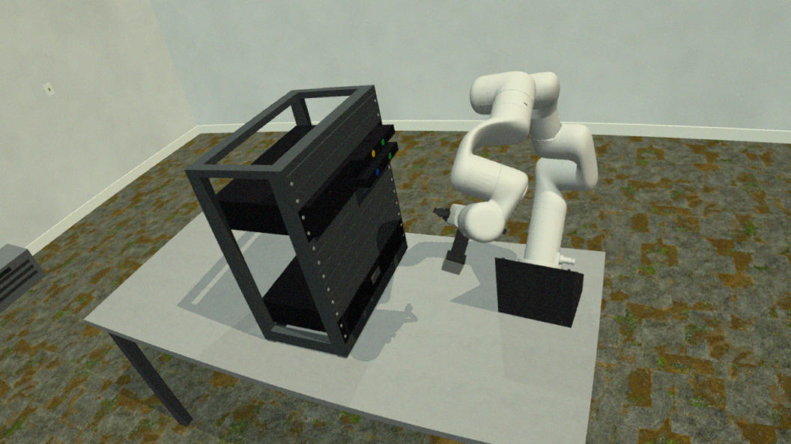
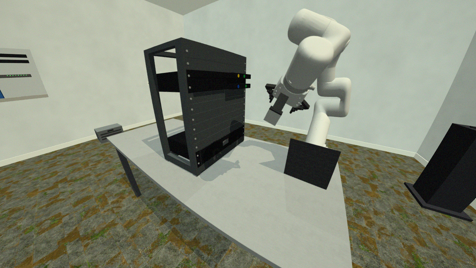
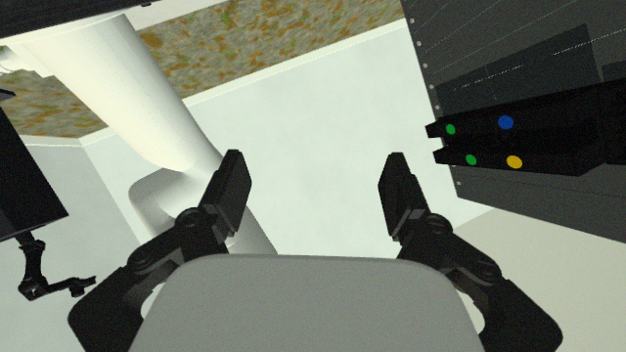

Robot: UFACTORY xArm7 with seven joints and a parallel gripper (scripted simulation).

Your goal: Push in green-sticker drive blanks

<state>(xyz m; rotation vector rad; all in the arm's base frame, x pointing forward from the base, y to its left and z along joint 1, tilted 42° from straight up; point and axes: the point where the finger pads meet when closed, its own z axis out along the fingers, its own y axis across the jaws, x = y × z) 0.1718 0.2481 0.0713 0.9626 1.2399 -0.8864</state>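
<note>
The two green blanks are probably stiff, light sliding parts that resist only near the latch, so they call for a straight push on the front face, near the sticker, not a grasp. Any sideways load would go into the rack, which looks tall enough to shift or tip if shoved hard.

Four blanks stand out of the chassis near the rack's top, in two rows at its edge nearest the arm. They are black, flat-fronted bars. In the exterior view the upper row carries yellow and green stickers, the lower blue and green.

The gripper hangs apart from the rack, below the blanks' level, fingers fully spread and holding nothing. The rack stands on a grey table.
</note>
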